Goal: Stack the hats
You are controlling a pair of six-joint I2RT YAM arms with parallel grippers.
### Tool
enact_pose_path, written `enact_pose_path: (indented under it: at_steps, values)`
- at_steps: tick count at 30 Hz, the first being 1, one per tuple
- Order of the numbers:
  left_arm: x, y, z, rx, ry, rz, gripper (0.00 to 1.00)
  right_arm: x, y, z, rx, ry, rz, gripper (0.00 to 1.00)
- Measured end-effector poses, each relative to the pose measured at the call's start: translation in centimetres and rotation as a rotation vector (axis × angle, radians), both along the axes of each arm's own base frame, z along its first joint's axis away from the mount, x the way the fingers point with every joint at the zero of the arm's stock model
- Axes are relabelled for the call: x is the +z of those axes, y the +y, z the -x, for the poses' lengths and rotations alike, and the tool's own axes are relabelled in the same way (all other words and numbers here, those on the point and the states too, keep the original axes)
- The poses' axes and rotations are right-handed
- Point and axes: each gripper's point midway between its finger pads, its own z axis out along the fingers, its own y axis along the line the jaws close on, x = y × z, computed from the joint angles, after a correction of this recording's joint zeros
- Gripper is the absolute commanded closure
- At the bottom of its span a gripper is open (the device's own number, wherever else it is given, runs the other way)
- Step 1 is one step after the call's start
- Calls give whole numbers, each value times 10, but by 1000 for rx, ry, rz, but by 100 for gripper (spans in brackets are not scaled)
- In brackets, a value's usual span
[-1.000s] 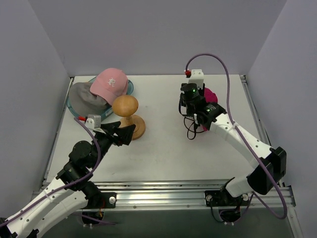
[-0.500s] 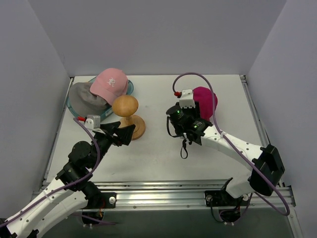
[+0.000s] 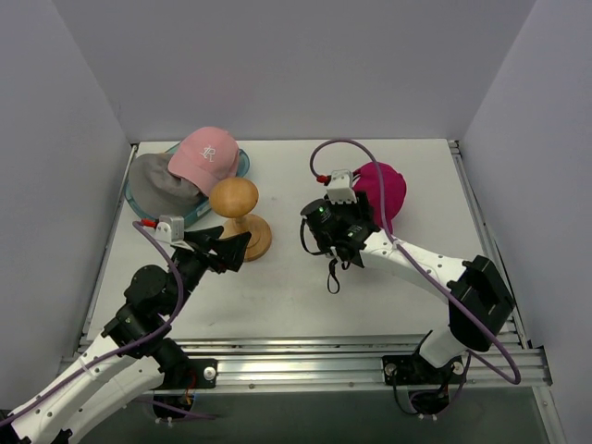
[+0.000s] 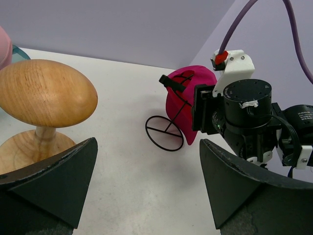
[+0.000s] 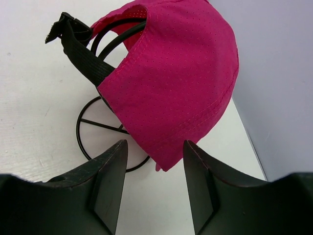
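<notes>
Magenta cap (image 3: 387, 185) now uncovered, right end effector (image 5: 154, 147) backed off, open, left end effector (image 4: 146, 144) open

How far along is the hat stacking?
Done: the pink cap lies on the grey cap in the tub. In hand: nothing gripped; the right gripper, open, faces the magenta cap on its wire stand; the left gripper hangs open by the wooden stand. Left: the magenta cap is unstacked.
</notes>
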Motion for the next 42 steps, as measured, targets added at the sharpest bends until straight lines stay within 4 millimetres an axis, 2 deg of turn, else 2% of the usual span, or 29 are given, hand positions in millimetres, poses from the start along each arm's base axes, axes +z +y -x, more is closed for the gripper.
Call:
enact_pose_path:
  at_steps: [7,14,19,21,42]
  values:
    - [0,0,0,0,0,0,6,2,-6,-3,-25,-12,25,55]
    - [5,3,3,0,-14,14,6,-12,-10,-8,-43,19,65,55]
    - [5,5,5,1,-14,13,6,-13,-13,-11,-51,22,70,62]
    - [7,6,6,1,-20,20,6,-13,-13,-11,-52,21,72,65]
    - [9,7,7,0,-25,25,6,-17,-5,-12,-26,39,133,66]
